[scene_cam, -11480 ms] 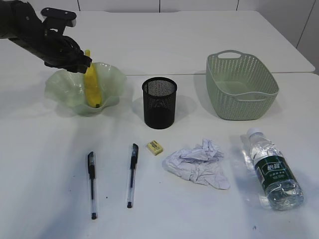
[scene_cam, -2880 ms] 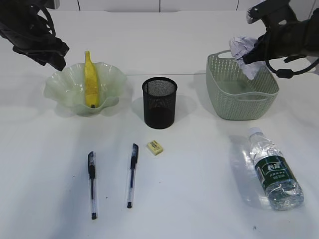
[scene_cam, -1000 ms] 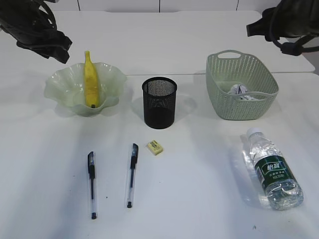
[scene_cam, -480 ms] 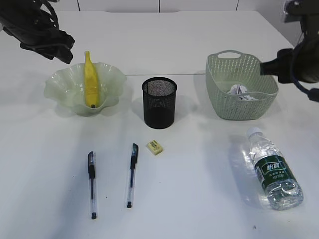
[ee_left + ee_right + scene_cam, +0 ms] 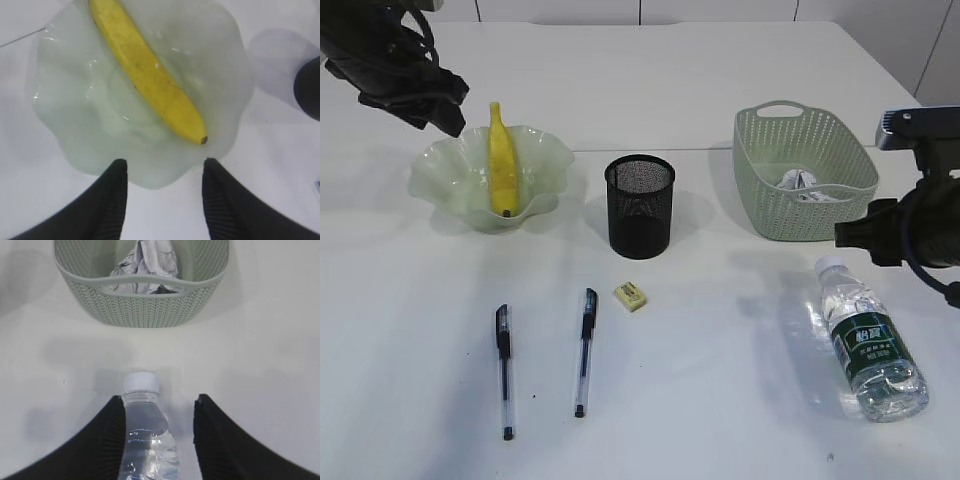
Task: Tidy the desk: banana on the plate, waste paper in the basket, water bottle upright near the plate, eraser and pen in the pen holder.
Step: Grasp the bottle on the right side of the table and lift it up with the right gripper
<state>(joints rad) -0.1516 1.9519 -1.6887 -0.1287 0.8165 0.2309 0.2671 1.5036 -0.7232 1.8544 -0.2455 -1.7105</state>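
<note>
The banana [image 5: 502,165] [image 5: 150,80] lies in the pale green plate [image 5: 440,180] [image 5: 90,125]. My left gripper [image 5: 445,112] [image 5: 164,165] hangs open well above the plate's edge, holding nothing. The waste paper [image 5: 800,183] [image 5: 150,260] sits inside the sage basket [image 5: 800,215] [image 5: 142,310]. The water bottle [image 5: 870,345] [image 5: 150,440] lies on its side on the desk [image 5: 720,400]. My right gripper [image 5: 855,238] [image 5: 157,402] hovers open over the bottle's neck, the white cap close to the left finger. The black pen holder [image 5: 640,205], the eraser [image 5: 631,296] and two pens [image 5: 503,370] [image 5: 584,350] stay untouched.
The pen holder's dark edge [image 5: 310,92] shows to the right of the plate in the left wrist view. The basket stands directly behind the bottle's cap. A seam in the tabletop [image 5: 670,150] runs behind the plate and basket.
My right arm came down from above the basket to over the lying bottle. The left gripper stayed by the plate, shifting only slightly.
</note>
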